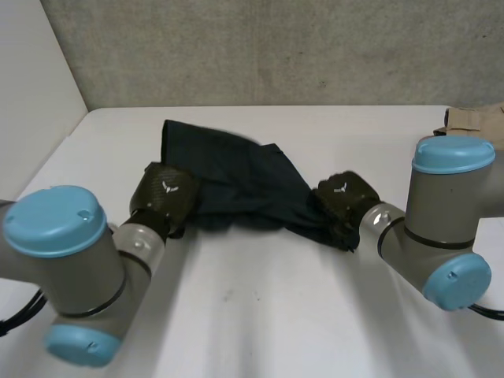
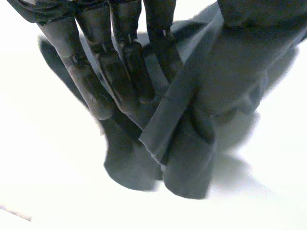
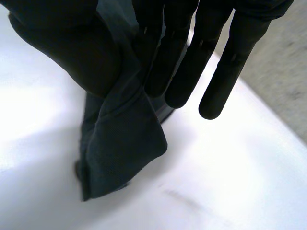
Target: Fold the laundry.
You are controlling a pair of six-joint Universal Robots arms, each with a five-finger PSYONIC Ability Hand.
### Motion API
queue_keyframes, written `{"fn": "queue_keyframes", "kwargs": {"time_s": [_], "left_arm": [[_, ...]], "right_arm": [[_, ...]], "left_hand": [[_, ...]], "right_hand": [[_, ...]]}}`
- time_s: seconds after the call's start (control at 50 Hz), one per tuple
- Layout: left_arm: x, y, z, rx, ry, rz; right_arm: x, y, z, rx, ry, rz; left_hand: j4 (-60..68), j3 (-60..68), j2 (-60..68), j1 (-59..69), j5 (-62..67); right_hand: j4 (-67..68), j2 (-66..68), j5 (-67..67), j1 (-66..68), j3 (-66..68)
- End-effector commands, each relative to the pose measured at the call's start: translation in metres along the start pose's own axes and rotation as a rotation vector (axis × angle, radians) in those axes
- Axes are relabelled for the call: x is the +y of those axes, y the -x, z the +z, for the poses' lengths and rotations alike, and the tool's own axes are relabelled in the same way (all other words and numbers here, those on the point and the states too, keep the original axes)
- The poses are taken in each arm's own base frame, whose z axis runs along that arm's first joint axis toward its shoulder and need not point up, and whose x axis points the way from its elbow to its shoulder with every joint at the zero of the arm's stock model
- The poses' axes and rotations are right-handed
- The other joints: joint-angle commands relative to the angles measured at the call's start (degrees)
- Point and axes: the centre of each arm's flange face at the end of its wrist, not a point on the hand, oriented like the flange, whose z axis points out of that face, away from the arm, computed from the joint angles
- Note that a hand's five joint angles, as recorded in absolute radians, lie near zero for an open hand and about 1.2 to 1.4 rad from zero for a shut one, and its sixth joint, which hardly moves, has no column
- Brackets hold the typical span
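Note:
A dark navy cloth [image 1: 236, 177] hangs bunched between my two hands above the white table [image 1: 260, 315]. My left hand [image 1: 161, 197] has the cloth's left end. In the left wrist view its fingers [image 2: 110, 72] run nearly straight against the cloth [image 2: 206, 105], which drapes from the thumb side, and a loose end dangles just above the table. My right hand [image 1: 342, 205] holds the right end. In the right wrist view the cloth [image 3: 120, 139] is pinched between the thumb and the straight fingers [image 3: 182, 62], with a corner hanging down.
A tan, crumpled object [image 1: 476, 118] lies at the table's far right corner. A grey wall stands behind the table, and the table's left edge runs diagonally past my left arm.

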Motion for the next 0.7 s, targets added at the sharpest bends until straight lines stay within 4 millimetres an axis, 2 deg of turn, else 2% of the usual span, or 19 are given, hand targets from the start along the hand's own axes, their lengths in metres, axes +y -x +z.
{"fn": "queue_keyframes", "kwargs": {"time_s": [0.02, 0.06, 0.12, 0.2, 0.22, 0.34, 0.42, 0.46, 0.6, 0.7], "left_arm": [[-0.015, 0.011, -0.032, 0.044, 0.083, 0.004], [-0.025, 0.019, -0.04, 0.04, 0.077, -0.002], [-0.037, 0.028, -0.048, 0.02, 0.047, -0.01], [-0.058, 0.042, -0.06, -0.025, -0.03, -0.023], [-0.065, 0.047, -0.063, -0.04, -0.055, -0.032], [-0.075, 0.059, -0.06, -0.079, -0.092, -0.082], [-0.064, 0.063, -0.04, -0.089, -0.054, -0.109], [-0.052, 0.061, -0.021, -0.086, -0.02, -0.111], [-0.023, 0.066, 0.029, -0.094, 0.041, -0.122], [0.002, 0.059, 0.067, 0.005, 0.057, -0.132]], "right_arm": [[0.0, 0.005, -0.014, -0.052, 0.044, 0.004], [-0.008, 0.001, -0.021, -0.039, 0.026, 0.011], [-0.019, -0.004, -0.028, -0.017, -0.005, 0.012], [-0.038, -0.025, -0.042, 0.052, -0.057, 0.029], [-0.045, -0.036, -0.048, 0.084, -0.08, 0.039], [-0.068, -0.056, -0.055, 0.145, -0.157, 0.07], [-0.084, -0.065, -0.054, 0.155, -0.192, 0.063], [-0.083, -0.066, -0.047, 0.134, -0.19, 0.068], [-0.078, -0.061, -0.007, 0.009, -0.19, 0.141], [-0.057, -0.054, 0.029, -0.06, -0.152, 0.2]], "left_hand": [[-26.34, -25.71, -25.44, -24.42, -26.06], [-28.03, -27.4, -27.13, -26.11, -27.75], [-30.05, -29.42, -29.15, -28.13, -29.77], [-34.59, -33.96, -33.69, -32.67, -34.31], [-36.1, -35.46, -35.2, -34.18, -35.82], [-37.29, -36.66, -36.39, -35.37, -37.01], [-37.8, -37.16, -36.9, -35.88, -37.51], [-37.46, -36.83, -36.56, -35.54, -37.18], [-36.79, -36.15, -35.89, -34.87, -36.5], [-36.12, -35.48, -35.22, -34.2, -35.83]], "right_hand": [[-29.89, -28.67, -29.04, -26.23, -29.05], [-39.82, -38.6, -38.97, -36.16, -38.99], [-43.91, -42.68, -43.05, -40.24, -43.07], [-49.29, -48.07, -48.43, -45.63, -48.45], [-51.13, -49.91, -50.28, -47.47, -50.29], [-52.83, -51.61, -51.98, -49.17, -51.99], [-52.5, -51.27, -51.64, -48.83, -51.66], [-52.16, -50.94, -51.31, -48.5, -51.32], [-49.13, -47.91, -48.28, -45.47, -48.3], [-45.44, -44.22, -44.59, -41.78, -44.6]]}}
